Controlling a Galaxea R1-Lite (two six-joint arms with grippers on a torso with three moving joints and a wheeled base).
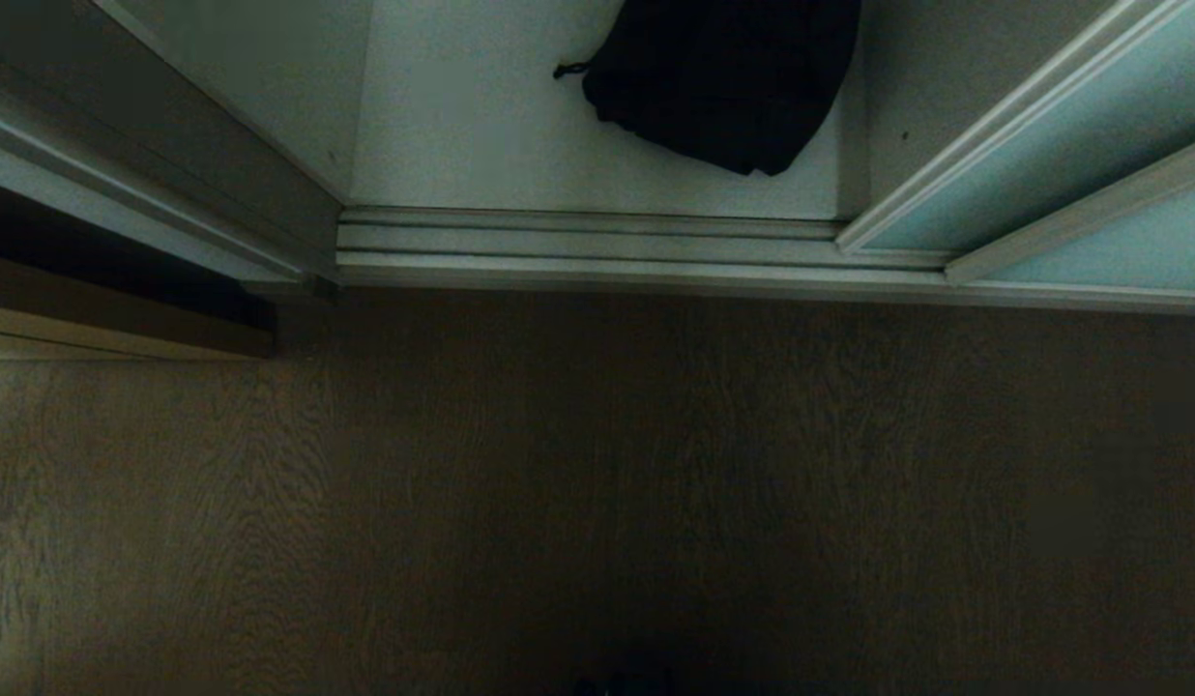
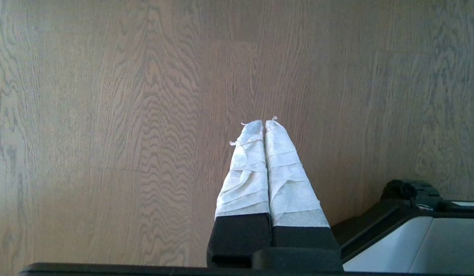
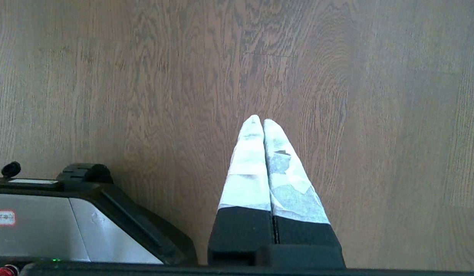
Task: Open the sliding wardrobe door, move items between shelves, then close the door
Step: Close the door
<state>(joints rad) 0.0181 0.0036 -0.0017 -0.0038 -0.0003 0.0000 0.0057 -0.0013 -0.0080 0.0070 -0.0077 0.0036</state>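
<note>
Bag [image 1: 728, 82] (black, soft) lies on bottom wardrobe shelf [image 1: 462, 135], door [image 1: 1062, 164] open.

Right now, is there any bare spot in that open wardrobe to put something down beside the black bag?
Yes. The white-grey shelf is bare from the left side wall across to the black bag, and along the track in front. The right part is crowded: the bag lies near the sliding door.

No legible text — only a blurred red-edged sticker [image 3: 4, 217]
</note>
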